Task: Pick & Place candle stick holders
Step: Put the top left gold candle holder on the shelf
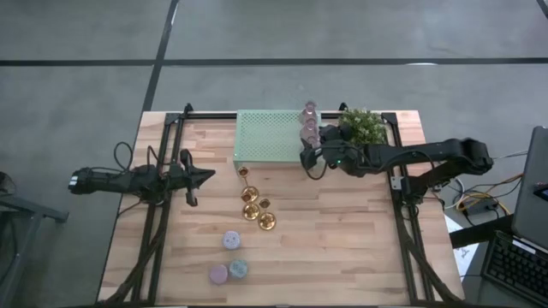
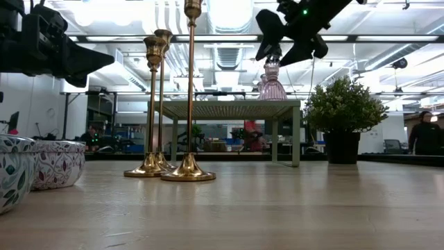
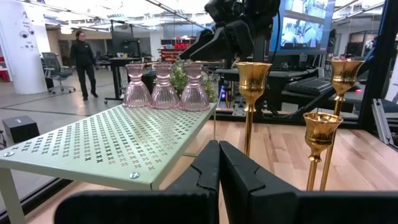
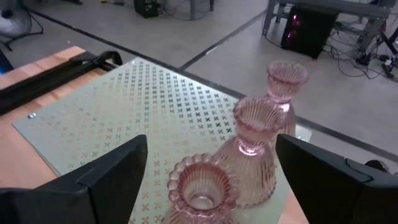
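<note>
The right gripper [image 1: 306, 157] hangs just above the nearest of three pink glass candle holders [image 4: 200, 188] that stand in a row on the right edge of the mint-green perforated stand [image 1: 267, 137], at the far side of the table. Its fingers are spread wide on either side of the holder and touch nothing, so the glass stands free. This looks like the release end of a placing step. The next move calls for lifting straight up so that neither finger clips the row, then swinging toward the near-centre of the table.

There, three gold candlestick holders [image 1: 254, 204] stand in a loose cluster on the wooden table [image 1: 342, 248], with three squat pastel holders [image 1: 229, 261] nearer the front. The bushy potted plant [image 1: 362, 127] sits just right of the stand.

The left gripper [image 1: 204, 176] waits at the left of the table, fingers pressed together and empty.
</note>
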Controlling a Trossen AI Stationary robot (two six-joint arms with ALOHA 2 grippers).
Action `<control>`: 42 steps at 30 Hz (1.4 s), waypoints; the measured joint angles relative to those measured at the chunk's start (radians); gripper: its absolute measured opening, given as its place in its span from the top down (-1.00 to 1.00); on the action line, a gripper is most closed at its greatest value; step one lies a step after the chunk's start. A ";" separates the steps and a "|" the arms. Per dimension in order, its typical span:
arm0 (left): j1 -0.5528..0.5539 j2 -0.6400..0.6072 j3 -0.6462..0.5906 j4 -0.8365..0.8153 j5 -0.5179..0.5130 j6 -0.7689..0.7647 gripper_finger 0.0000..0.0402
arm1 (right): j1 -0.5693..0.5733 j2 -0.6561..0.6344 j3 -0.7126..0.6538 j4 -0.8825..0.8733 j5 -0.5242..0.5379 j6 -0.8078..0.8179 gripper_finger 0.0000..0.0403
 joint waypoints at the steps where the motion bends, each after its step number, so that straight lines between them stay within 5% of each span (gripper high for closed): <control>1: 0.000 0.000 0.000 0.000 0.000 0.000 0.95 | 0.000 -0.009 0.000 0.001 0.000 -0.006 -0.72; 15: 0.000 0.000 0.000 0.000 0.000 0.000 0.95 | 0.107 -0.094 0.000 0.000 -0.011 -0.105 -0.43; 21: 0.000 0.000 0.000 0.000 0.000 0.000 0.95 | 0.176 -0.079 -0.022 0.000 -0.032 -0.074 0.03; 28: 0.000 0.000 0.000 0.000 0.000 0.000 0.95 | 0.285 -0.049 -0.095 0.002 -0.035 -0.041 0.82; 33: 0.000 0.000 0.000 0.000 0.000 0.000 0.95 | 0.371 -0.054 -0.168 0.041 -0.043 -0.048 0.94; 38: 0.000 0.000 0.000 0.000 0.000 0.000 0.95 | 0.398 -0.058 -0.267 0.226 -0.212 -0.137 0.96; 42: 0.000 0.000 0.000 0.000 0.000 0.000 0.95 | 0.374 -0.059 -0.369 0.518 -0.492 -0.260 0.96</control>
